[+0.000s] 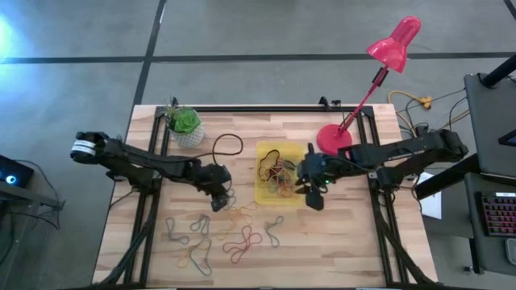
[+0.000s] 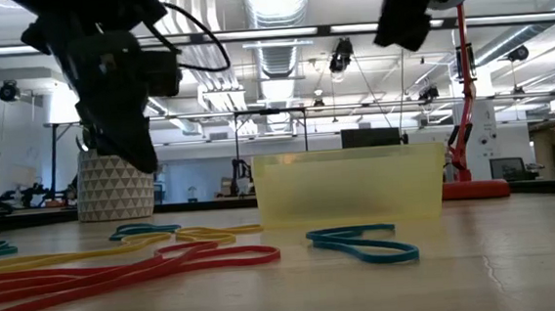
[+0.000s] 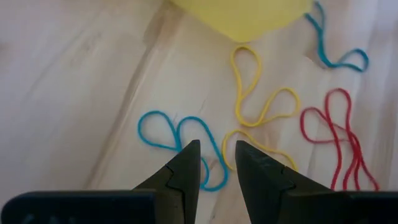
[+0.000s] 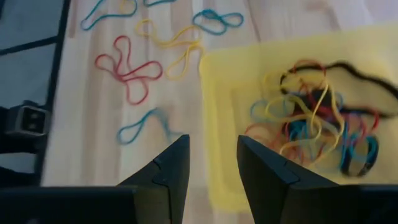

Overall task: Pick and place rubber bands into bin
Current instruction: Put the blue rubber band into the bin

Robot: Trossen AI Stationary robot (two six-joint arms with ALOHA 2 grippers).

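The yellow bin (image 1: pixel 266 153) sits mid-table and holds a tangle of rubber bands (image 4: pixel 311 118). More loose bands (image 1: pixel 218 234) in red, yellow and blue lie flat on the wood near of the bin. My left gripper (image 1: pixel 219 197) hovers open to the left of the bin, over a blue band (image 3: pixel 155 118) with a yellow band (image 3: pixel 249 81) and a red band (image 3: pixel 339 124) beside it. The low view shows it clear of the table (image 2: pixel 146 160). My right gripper (image 4: pixel 213 162) is open, raised above the bin's right near corner (image 1: pixel 313 193).
A small white pot with a green plant (image 1: pixel 185 125) stands at the far left. A red desk lamp (image 1: pixel 333 138) stands just far-right of the bin. A black cable loop (image 1: pixel 228 145) on my left arm hangs in the air left of the bin. Bare wood lies near right.
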